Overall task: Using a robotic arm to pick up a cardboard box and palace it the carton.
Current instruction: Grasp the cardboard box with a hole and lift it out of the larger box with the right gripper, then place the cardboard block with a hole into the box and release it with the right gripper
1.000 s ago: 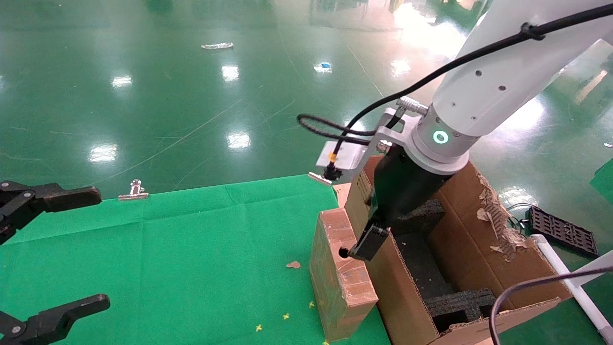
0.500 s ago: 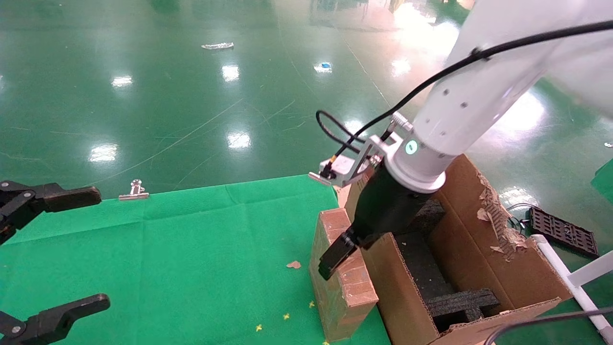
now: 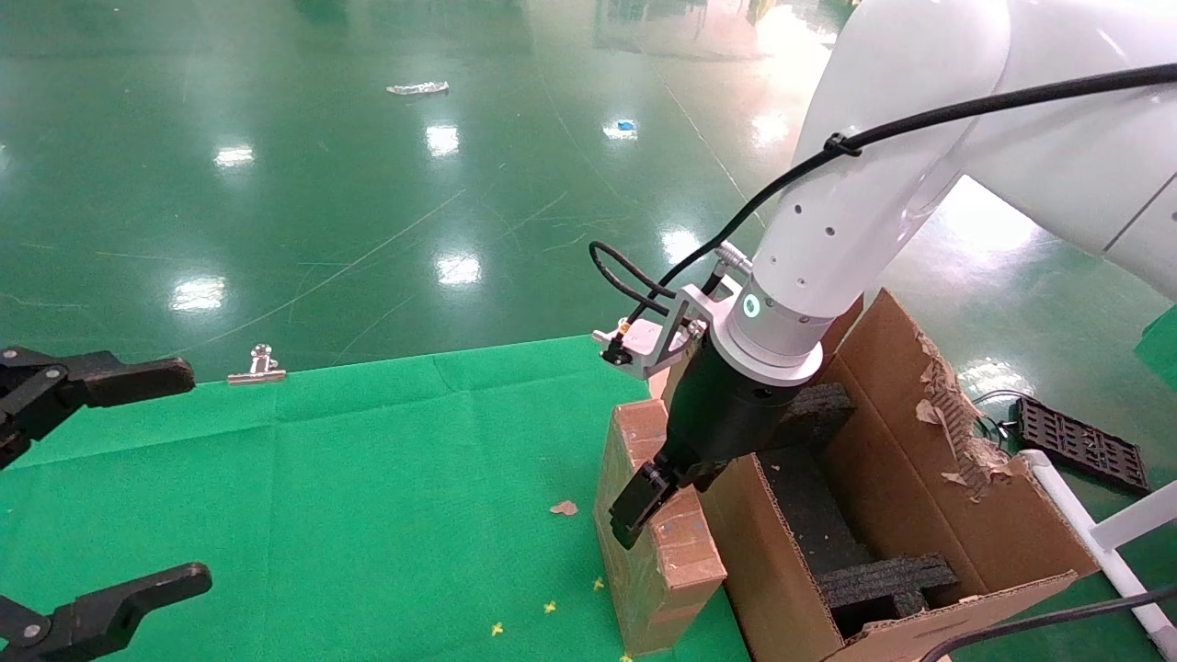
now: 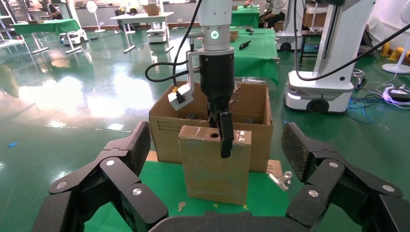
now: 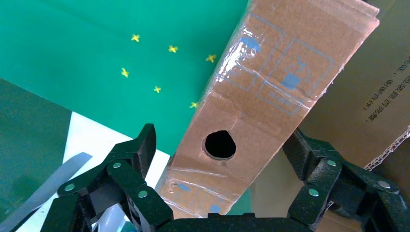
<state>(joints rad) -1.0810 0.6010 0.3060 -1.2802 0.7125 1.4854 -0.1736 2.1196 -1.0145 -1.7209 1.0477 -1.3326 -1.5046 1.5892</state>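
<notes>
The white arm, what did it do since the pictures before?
The right gripper turned in place and came down astride the top of the cardboard box, one finger on each side, still open, not yet closed on it. The cardboard box stayed standing beside the carton, and the left gripper stayed parked, open.

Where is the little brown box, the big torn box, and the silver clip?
cardboard box (image 3: 679, 550), head view, taped top face.
carton (image 3: 919, 515), head view, inner side wall.
silver clip (image 3: 257, 370), head view, its flat body.

Cardboard box (image 3: 655, 538) upright on cloth (image 3: 368, 478), left of carton (image 3: 919, 515)
</notes>
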